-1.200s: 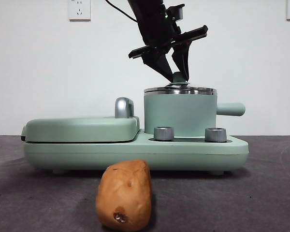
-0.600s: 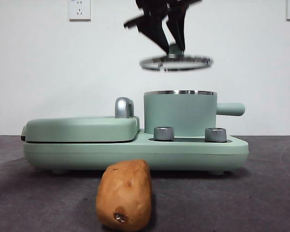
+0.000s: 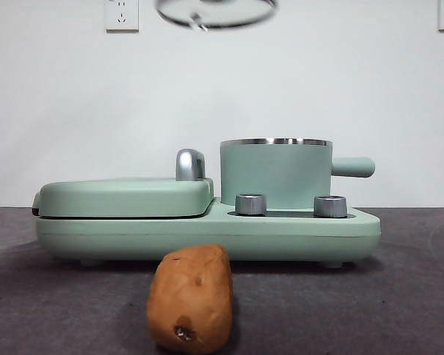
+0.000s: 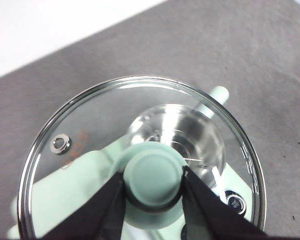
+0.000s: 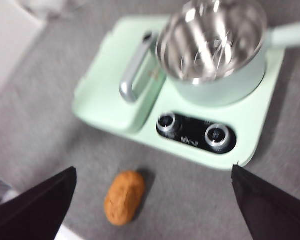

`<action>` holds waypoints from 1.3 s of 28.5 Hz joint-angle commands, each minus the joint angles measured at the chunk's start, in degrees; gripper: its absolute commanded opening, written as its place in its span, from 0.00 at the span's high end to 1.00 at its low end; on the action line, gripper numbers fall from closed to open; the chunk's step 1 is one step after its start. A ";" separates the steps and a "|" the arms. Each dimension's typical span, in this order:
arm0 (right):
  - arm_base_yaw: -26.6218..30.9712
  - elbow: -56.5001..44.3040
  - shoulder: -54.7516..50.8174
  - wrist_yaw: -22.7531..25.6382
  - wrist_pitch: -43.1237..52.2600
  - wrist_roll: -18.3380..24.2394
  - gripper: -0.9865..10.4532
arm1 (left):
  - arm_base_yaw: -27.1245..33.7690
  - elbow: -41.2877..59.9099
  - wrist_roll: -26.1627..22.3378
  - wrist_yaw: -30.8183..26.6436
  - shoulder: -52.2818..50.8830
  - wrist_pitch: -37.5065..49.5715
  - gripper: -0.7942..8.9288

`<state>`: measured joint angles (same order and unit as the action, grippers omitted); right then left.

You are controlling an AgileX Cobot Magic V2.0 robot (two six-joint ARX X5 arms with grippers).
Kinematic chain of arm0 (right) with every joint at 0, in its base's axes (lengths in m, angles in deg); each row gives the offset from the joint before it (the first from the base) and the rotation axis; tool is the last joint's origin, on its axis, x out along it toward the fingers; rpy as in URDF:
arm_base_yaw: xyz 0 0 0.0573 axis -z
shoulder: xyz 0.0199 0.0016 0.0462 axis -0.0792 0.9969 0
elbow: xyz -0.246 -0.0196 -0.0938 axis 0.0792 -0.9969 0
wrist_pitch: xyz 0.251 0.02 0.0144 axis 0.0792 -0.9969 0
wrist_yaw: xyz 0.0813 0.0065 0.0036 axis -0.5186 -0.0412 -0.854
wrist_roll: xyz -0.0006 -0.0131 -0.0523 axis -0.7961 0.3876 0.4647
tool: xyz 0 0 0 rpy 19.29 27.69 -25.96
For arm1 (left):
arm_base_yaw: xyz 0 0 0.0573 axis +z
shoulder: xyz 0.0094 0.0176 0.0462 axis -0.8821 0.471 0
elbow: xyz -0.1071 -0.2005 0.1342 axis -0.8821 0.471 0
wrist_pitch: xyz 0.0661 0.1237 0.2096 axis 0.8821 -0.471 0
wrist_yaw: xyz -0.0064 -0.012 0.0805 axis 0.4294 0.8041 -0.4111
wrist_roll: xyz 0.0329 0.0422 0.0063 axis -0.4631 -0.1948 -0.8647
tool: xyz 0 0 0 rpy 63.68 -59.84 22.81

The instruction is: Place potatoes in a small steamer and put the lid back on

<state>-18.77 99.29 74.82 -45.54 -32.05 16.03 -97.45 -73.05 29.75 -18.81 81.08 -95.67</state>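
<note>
the lid (image 4: 140, 160) is pinched by its knob in the left end effector (image 4: 154, 182), high above the open small steamer (image 3: 275, 174); it could slip or swing if jolted, since only the knob is gripped. the potato (image 3: 191, 298) lies on the dark grey tabletop (image 3: 399, 296) below the widely spread right end effector (image 5: 152, 200), which could knock the cooker base (image 3: 207, 233) during a hasty descent. a white wall with a socket (image 3: 121, 13) is seen behind.

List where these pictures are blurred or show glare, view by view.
Front view: the lid at the top edge is motion-smeared; the potato and small steamer are sharp. Left wrist view: bright streaks of glare on the lid's glass and rim. Right wrist view: soft all over, with reflections inside the steamer's steel bowl.
</note>
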 commanded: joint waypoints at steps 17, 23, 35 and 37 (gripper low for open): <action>-28.63 0.96 32.59 13.11 8.44 -15.50 0.48 | 8.66 -1.90 -1.14 -0.17 -6.49 -1.57 0.87; -31.04 0.96 38.66 14.82 9.90 -16.94 0.48 | 8.66 -0.96 -1.16 -0.15 -6.49 -1.84 0.87; -32.24 0.96 46.18 14.10 11.76 -17.18 0.48 | 8.52 5.18 -1.11 3.80 -8.07 -4.31 0.87; -32.33 0.96 46.75 13.88 11.80 -17.18 0.48 | 8.52 8.26 -1.44 5.29 -9.60 -4.37 0.89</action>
<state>-50.26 99.29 120.44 -31.53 -20.51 -0.38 -88.55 -63.72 29.24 -14.08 72.86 -101.12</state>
